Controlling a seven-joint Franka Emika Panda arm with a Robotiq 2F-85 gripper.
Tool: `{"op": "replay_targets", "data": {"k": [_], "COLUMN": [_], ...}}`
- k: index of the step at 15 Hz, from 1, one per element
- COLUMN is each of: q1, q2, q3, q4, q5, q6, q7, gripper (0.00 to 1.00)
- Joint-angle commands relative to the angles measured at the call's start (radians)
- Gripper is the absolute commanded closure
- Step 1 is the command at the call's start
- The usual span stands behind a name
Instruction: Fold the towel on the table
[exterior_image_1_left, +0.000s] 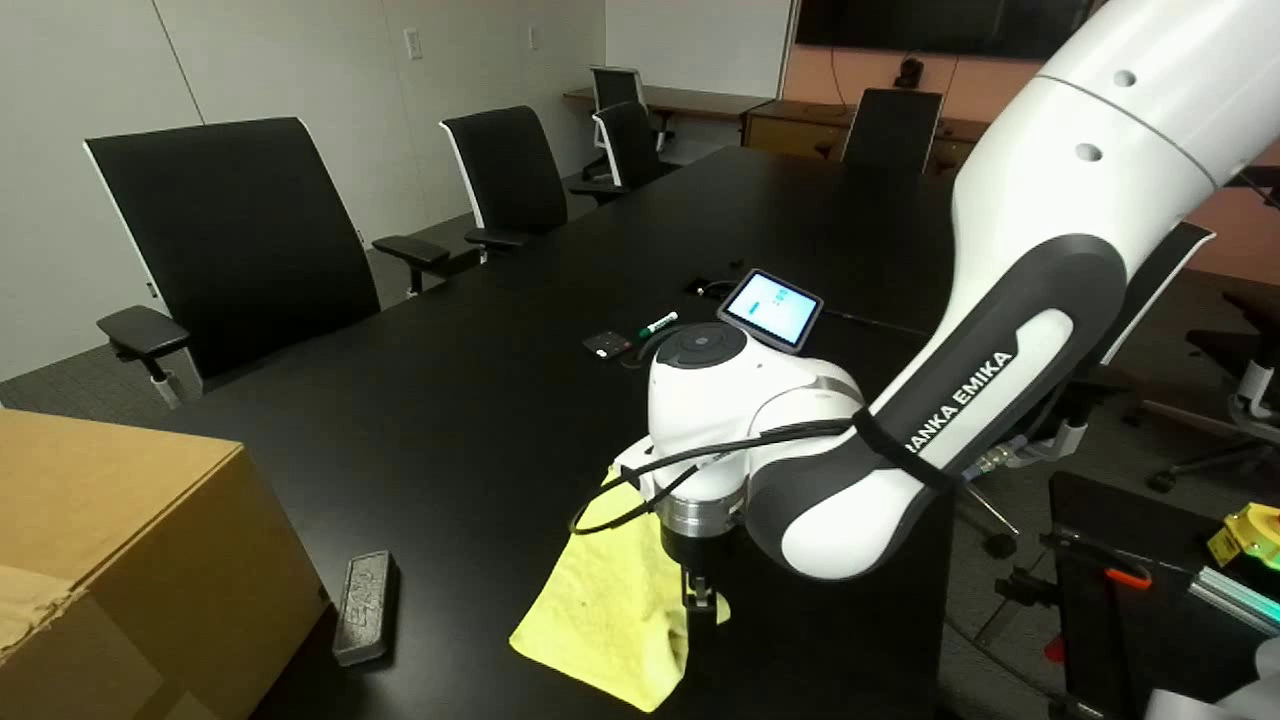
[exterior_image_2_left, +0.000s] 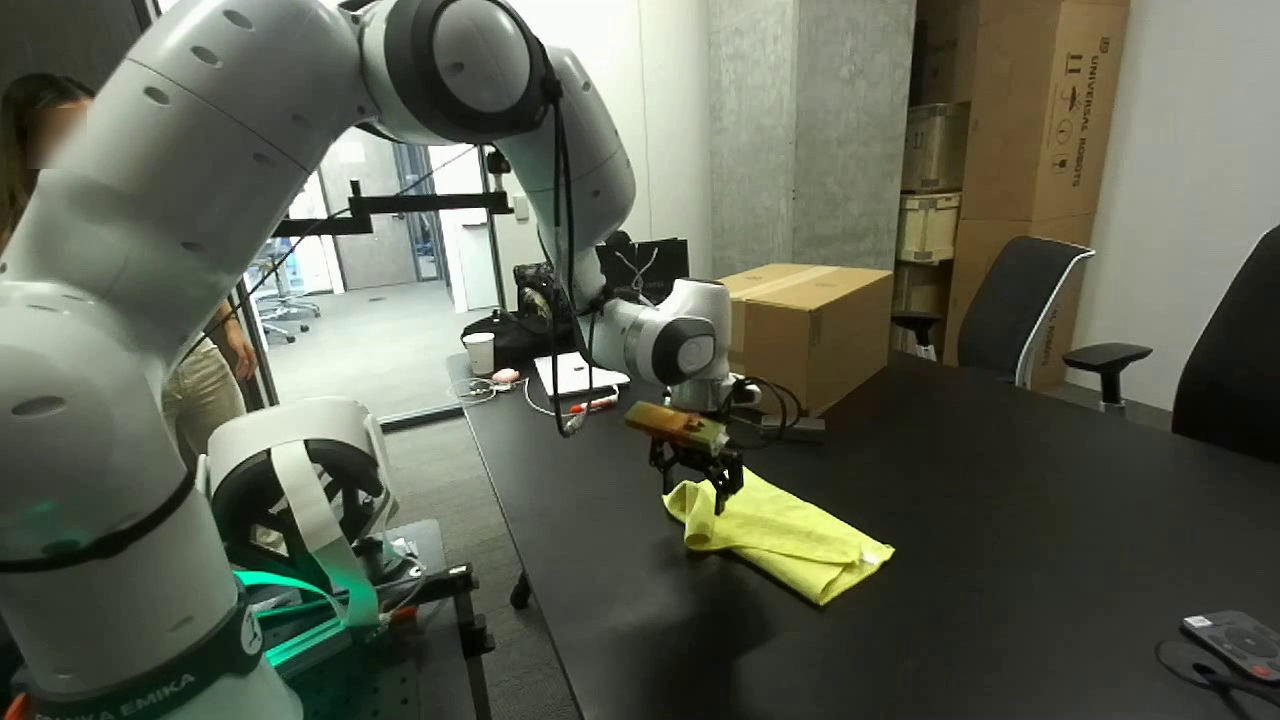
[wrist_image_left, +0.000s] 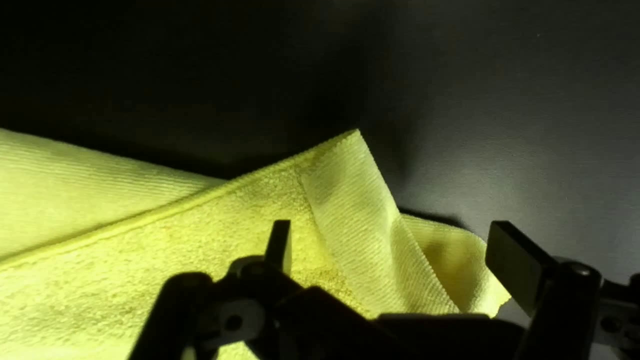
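Observation:
The pale yellow towel (exterior_image_1_left: 605, 605) lies on the glossy black table (exterior_image_1_left: 470, 420), partly hidden by the arm in an exterior view. In an exterior view the towel (exterior_image_2_left: 800, 535) is layered, with one part folded over another and a curled end under the gripper. My gripper (exterior_image_2_left: 695, 497) is open over that curled end. In the wrist view the open fingers (wrist_image_left: 395, 245) stand apart on either side of a turned-over strip of the towel (wrist_image_left: 362, 220), with nothing pinched between them. Whether the fingertips touch the cloth is unclear.
A tan cardboard box (exterior_image_1_left: 150, 570) and a black eraser-like block (exterior_image_1_left: 364, 608) stand on the table. A lit tablet (exterior_image_1_left: 772, 308), a green marker (exterior_image_1_left: 658, 324) and a small dark remote (exterior_image_2_left: 1235, 640) lie farther along. A white cup (exterior_image_2_left: 480, 352) and a laptop (exterior_image_2_left: 578, 373) are near the far end.

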Motion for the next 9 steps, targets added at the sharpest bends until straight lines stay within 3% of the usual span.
{"op": "replay_targets", "data": {"k": [1,9], "q1": [0.036,0.028], "q2": [-0.003,0.036], "q3": [-0.024,-0.034], "q4": [0.015,0.039], "q5": [-0.035,-0.028], "q6": [-0.003,0.000], "q7": [0.057,0.064], "gripper": [0.00,0.00]}}
